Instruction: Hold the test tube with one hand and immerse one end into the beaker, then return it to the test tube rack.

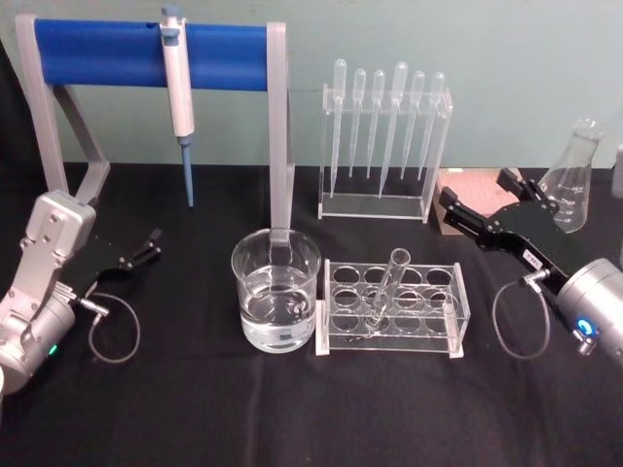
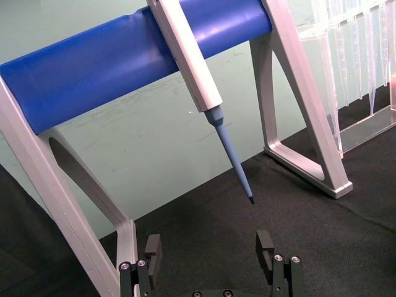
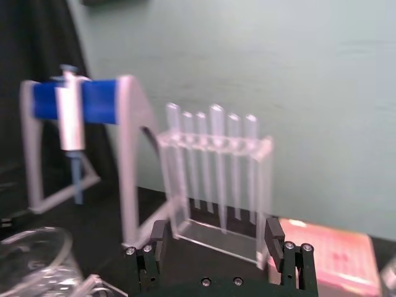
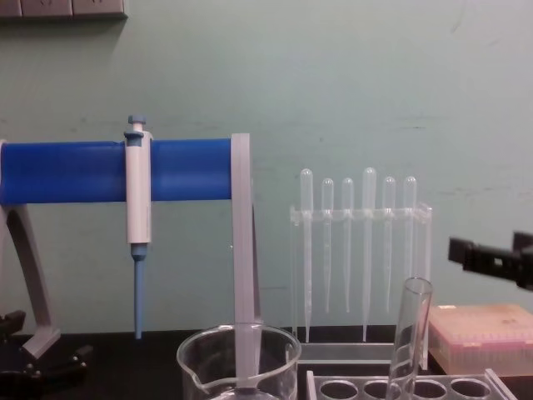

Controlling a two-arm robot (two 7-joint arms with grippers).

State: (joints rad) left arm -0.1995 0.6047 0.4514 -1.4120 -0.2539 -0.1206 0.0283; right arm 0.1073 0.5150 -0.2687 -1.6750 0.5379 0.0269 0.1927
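One test tube [image 1: 387, 288] leaned in its rack [image 1: 393, 309], mouth tipped toward one o'clock, beside one beaker [image 1: 275, 290]. Both grippers, left [image 1: 148, 246] and right [image 1: 482, 209], were released and empty.

The test tube [image 1: 386, 285] and beaker [image 1: 275, 290] are clear, glossy glass; the rack [image 1: 393, 308] holding the tube looks like transparent smooth plastic. The table [image 1: 292, 409] wears matt black cloth. The stand [image 1: 151, 58] pairs a glossy blue bar with matt grey legs

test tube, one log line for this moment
test tube: in rack, untouched | beaker: left of rack | right end effector: open, raised | left end effector: open, idle
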